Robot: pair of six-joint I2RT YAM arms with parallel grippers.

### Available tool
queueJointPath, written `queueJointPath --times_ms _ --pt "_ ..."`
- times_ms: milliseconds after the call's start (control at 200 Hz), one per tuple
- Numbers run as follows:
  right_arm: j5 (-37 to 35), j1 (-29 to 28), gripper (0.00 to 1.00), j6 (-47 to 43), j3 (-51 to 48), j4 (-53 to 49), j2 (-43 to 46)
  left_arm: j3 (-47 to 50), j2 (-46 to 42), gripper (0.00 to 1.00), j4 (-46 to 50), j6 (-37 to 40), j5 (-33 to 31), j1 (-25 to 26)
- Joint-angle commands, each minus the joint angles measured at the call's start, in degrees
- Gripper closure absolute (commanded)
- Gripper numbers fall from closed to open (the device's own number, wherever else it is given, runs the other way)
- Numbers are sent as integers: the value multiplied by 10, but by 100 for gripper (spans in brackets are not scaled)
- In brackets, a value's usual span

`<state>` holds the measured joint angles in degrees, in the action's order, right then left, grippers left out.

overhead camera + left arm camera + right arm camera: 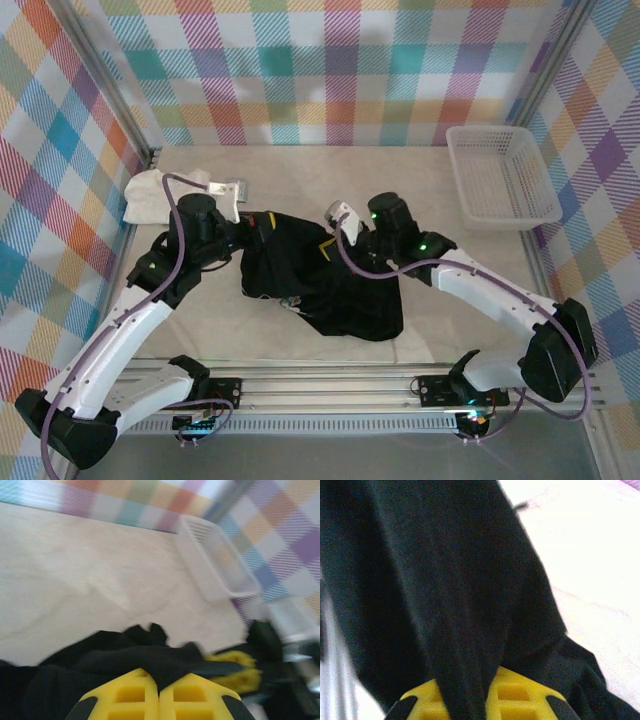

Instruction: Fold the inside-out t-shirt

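Note:
The black inside-out t-shirt [320, 285] lies bunched in the middle of the table between both arms, with my yellow gripper fingers showing near its top. My left gripper [262, 232] holds its upper left edge; in the left wrist view the yellow fingers [131, 696] are shut with a fold of the black cloth [150, 662] pinched between them. My right gripper [340, 228] grips the upper right edge. From the right wrist, the black fabric [445, 590] hangs in a thick fold clamped between the yellow fingers [520, 697].
A white plastic basket [500, 175] stands at the back right. A white folded t-shirt [150, 195] lies at the back left beside my left arm. Metal frame posts and checkered walls close in the table.

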<state>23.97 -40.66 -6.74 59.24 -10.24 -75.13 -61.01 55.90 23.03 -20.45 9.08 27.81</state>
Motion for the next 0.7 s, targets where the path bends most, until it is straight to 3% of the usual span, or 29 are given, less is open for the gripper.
queueJointPath --times_ms 0,100,175,270,360,455,540,600,695 --pt "206 7 100 83 -6 61 14 -13 27 96 11 31 -148 -4" --pt "231 18 100 148 -19 129 7 -16 52 87 13 36 -179 -3" --pt "233 29 100 186 -20 159 1 -16 52 72 29 39 -199 1" --pt "225 42 100 221 -20 181 -6 -4 27 57 42 46 -214 25" --pt "220 49 100 236 -17 187 -14 17 -7 48 48 44 -203 59" --pt "220 52 100 232 -14 183 -21 46 -37 45 35 39 -148 87" --pt "221 54 100 217 -10 168 -22 80 -51 46 -4 51 -55 97" --pt "221 56 100 211 -8 161 -20 89 -43 50 -24 58 5 98" --pt "224 56 100 201 -1 145 -19 83 -4 57 -32 63 35 98"
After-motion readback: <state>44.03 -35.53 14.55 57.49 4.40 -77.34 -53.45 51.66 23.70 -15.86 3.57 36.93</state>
